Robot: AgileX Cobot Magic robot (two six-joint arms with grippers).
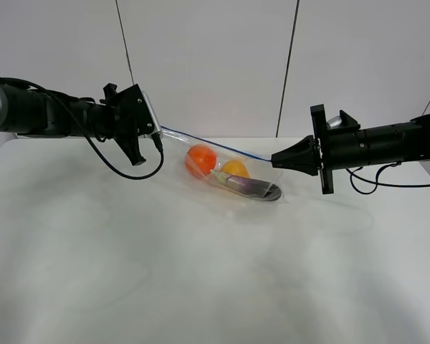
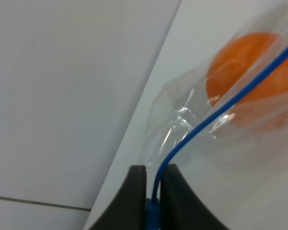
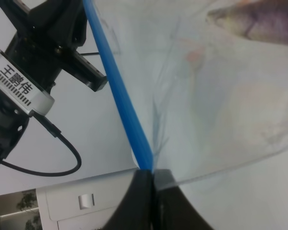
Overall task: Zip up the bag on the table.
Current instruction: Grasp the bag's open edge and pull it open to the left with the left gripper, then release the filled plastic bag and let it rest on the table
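Note:
The clear plastic bag (image 1: pixel 233 180) rests on the white table, its top edge stretched between my two grippers. An orange (image 1: pixel 201 160), a yellow pear (image 1: pixel 236 168) and a purple eggplant (image 1: pixel 254 188) show through it. Its blue zipper strip (image 1: pixel 215 145) runs taut along the top edge. My left gripper (image 1: pixel 158 132) is shut on the strip's left end; the left wrist view shows the gripper (image 2: pixel 153 191) pinching the strip (image 2: pixel 216 115) in front of the orange (image 2: pixel 254 76). My right gripper (image 1: pixel 276 159) is shut on the strip's right end, also in the right wrist view (image 3: pixel 151 179).
A grey panelled wall (image 1: pixel 215 64) stands behind the table's far edge. A black cable (image 1: pixel 122 168) loops under the left arm. The right wrist view shows the left arm's body (image 3: pixel 43 62) across the bag.

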